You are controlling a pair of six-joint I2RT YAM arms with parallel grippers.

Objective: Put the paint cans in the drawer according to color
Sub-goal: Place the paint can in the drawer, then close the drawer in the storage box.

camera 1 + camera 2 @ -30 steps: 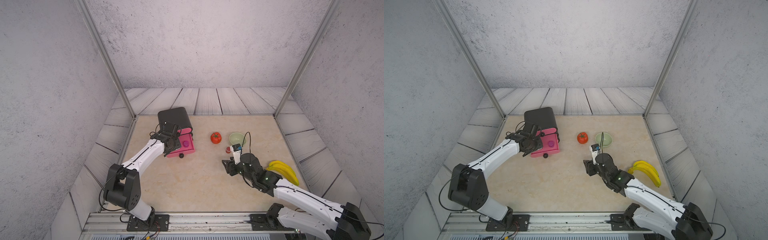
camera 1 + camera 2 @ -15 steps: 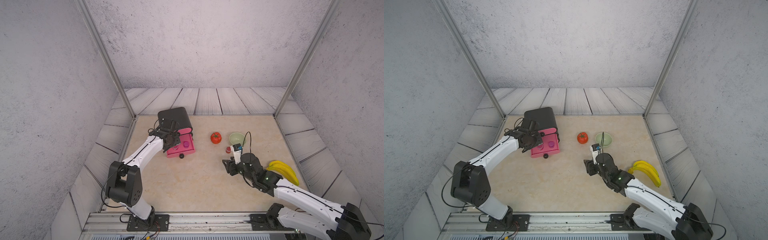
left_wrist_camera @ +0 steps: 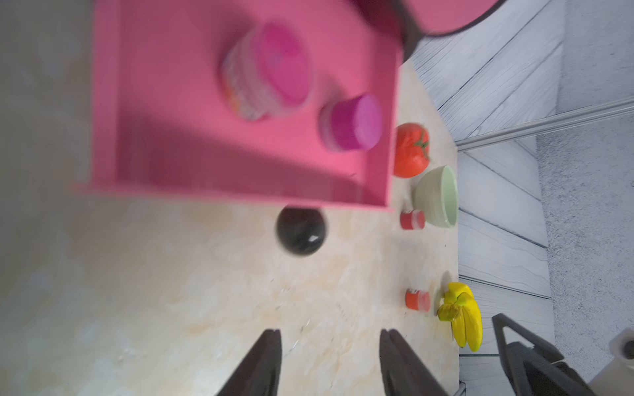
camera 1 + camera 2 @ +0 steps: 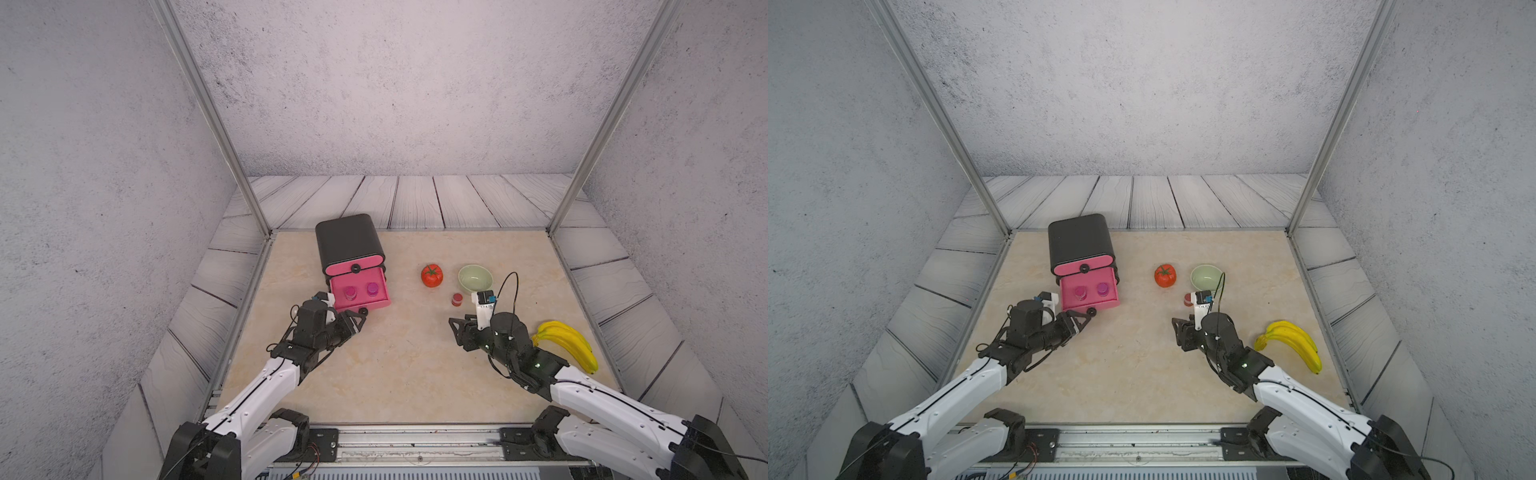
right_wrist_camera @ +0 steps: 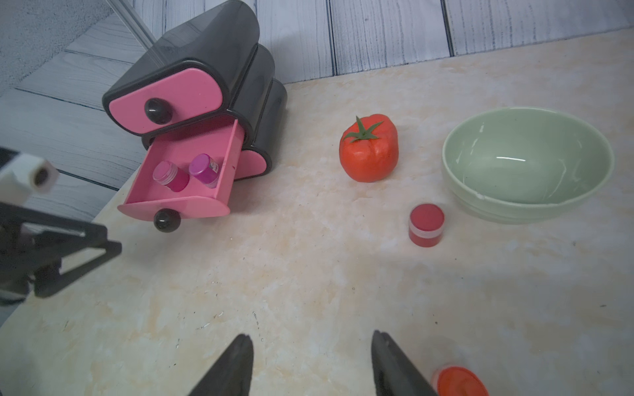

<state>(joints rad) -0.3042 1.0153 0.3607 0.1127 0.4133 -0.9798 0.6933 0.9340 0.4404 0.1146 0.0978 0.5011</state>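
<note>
A beige marbled tabletop sits inside a border of grey-white planks, closed in by rough grey walls and aluminium posts. The black chest stands near the back left, pink fronts facing the robot's base. Its middle drawer is slid out, long axis running toward the base, with two magenta paint cans upright side by side inside, lids up. The left gripper hovers just short of that drawer's knob – released, jaws spread, nothing between them. The right gripper is likewise spread and empty. The red paint can stands upright near the green bowl and tomato; the orange paint can sits beside the right gripper, near the bananas.
</note>
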